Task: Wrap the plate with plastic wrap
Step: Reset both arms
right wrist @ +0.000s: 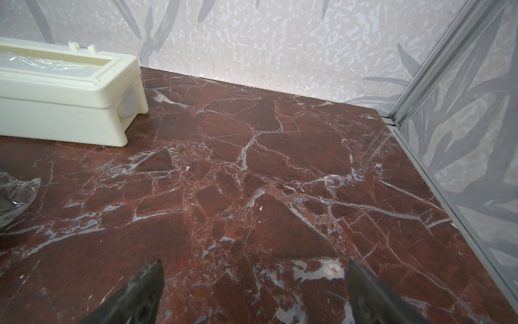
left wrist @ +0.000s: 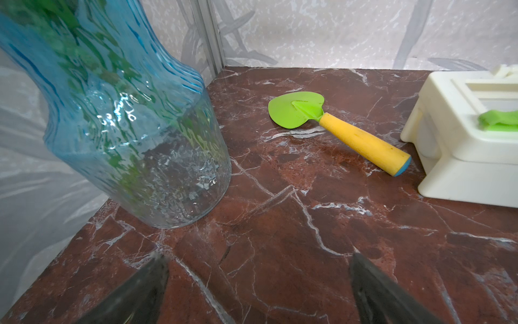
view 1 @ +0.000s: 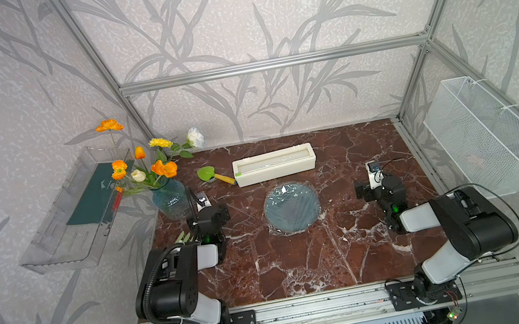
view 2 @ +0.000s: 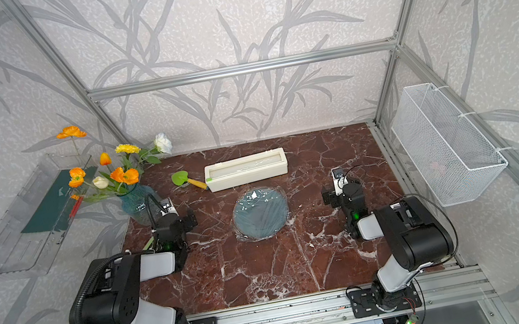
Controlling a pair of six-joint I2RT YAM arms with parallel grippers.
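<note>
The dark blue-grey plate (view 1: 292, 211) (view 2: 262, 216) lies flat mid-table in both top views. Glossy wrinkled plastic wrap (view 1: 283, 190) (view 2: 253, 195) lies over it, and a crumpled edge of the wrap (right wrist: 15, 193) shows in the right wrist view. My left gripper (view 1: 208, 215) (left wrist: 259, 256) hovers to the plate's left, open, with only bare marble between its fingers. To the plate's right, my right gripper (view 1: 379, 186) (right wrist: 254, 261) is likewise open and empty. Neither gripper touches the plate or the wrap.
A cream-white dispenser box (view 1: 274, 164) (right wrist: 70, 101) sits just behind the plate. A green spatula with a yellow handle (view 1: 215, 175) (left wrist: 330, 129) lies to its left. A blue glass vase of flowers (view 1: 171, 200) (left wrist: 134, 134) stands close to the left gripper. A wire basket (view 1: 487, 133) hangs on the right wall.
</note>
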